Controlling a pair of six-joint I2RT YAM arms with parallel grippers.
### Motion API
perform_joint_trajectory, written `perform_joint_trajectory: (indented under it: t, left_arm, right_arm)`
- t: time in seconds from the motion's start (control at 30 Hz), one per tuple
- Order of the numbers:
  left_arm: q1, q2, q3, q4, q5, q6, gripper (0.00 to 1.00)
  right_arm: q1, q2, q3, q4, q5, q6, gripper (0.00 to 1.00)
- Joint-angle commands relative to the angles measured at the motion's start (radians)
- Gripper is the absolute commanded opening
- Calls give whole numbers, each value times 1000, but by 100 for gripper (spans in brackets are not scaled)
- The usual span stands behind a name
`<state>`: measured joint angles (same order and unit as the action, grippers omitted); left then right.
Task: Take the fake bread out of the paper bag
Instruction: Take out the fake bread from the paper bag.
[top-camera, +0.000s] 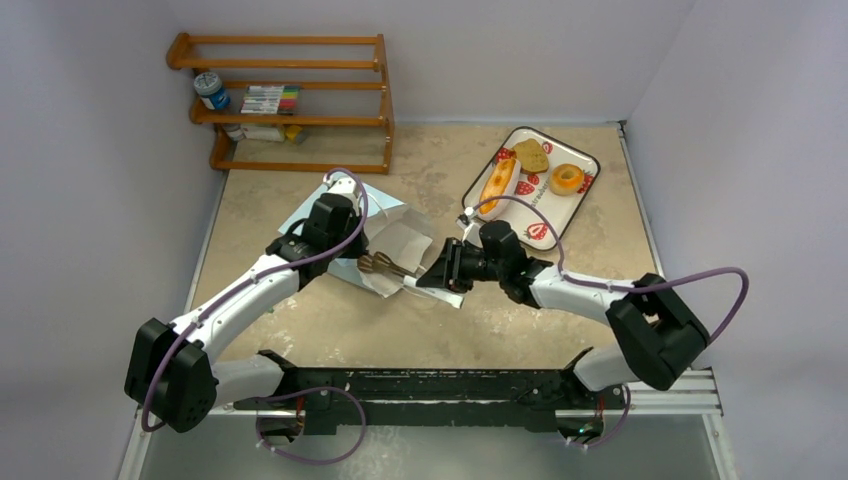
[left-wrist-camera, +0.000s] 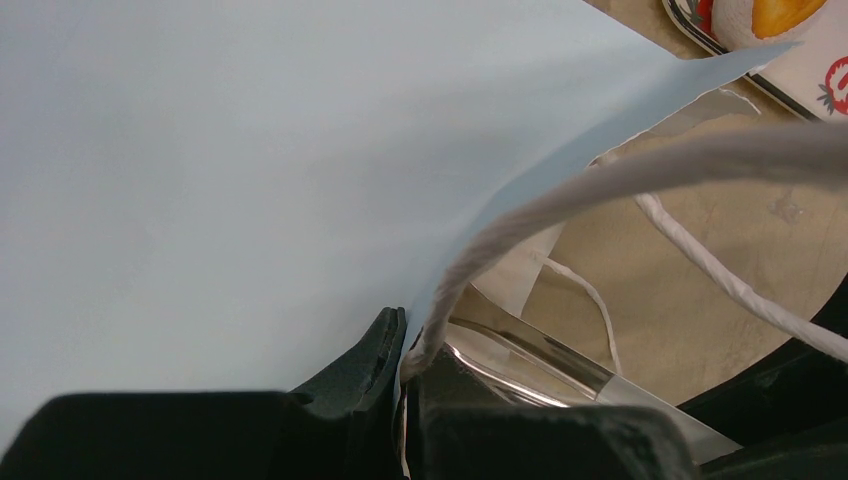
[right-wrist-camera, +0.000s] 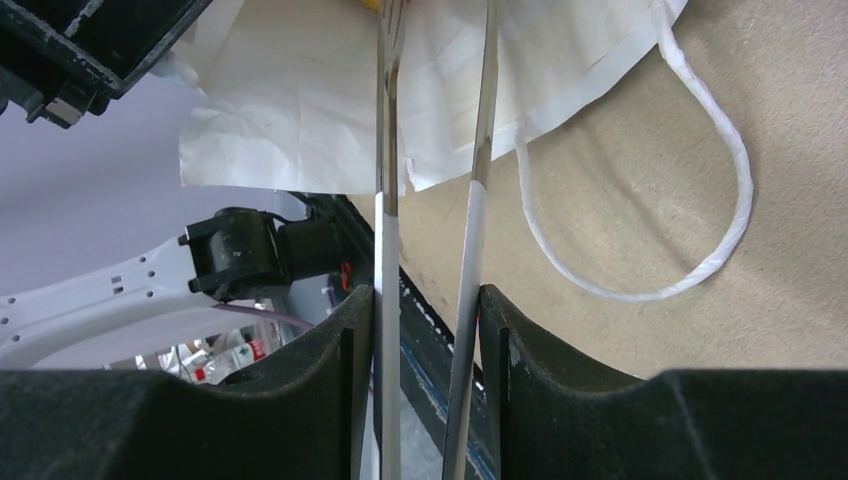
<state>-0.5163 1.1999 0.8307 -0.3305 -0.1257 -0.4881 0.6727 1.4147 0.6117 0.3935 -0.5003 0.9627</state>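
The left gripper (left-wrist-camera: 403, 345) is pinching the edge of the blue paper bag (top-camera: 385, 200), which is lying on its side on the table (top-camera: 450, 340). The right gripper (right-wrist-camera: 428, 310) is squeezing metal tongs (right-wrist-camera: 388, 150), which are pointing into the bag's white mouth. A long roll (top-camera: 498, 183), a toast slice (top-camera: 531, 155) and a doughnut (top-camera: 567, 179) are sitting on the strawberry tray (top-camera: 556, 207), apart from the bag.

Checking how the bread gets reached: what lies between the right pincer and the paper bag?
Metal tongs: held in the right pincer, their two arms run forward to the white mouth of the paper bag. The right wrist view shows this plainly.
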Motion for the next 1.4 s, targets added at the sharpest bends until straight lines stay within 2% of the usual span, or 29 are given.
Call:
perform_joint_trajectory:
  t: [0.0, 0.63, 1.37]
  left_arm:
    - [4, -28, -3, 36, 12, -20, 0]
    - [5, -9, 4, 33, 19, 22, 0]
    - [4, -35, -9, 28, 71, 39, 0]
  right_arm:
    - [-14, 44, 47, 75, -46, 47, 42]
    - [-40, 247, 106, 287, -271, 240, 42]
    - [-6, 494, 269, 433, -264, 328, 43]
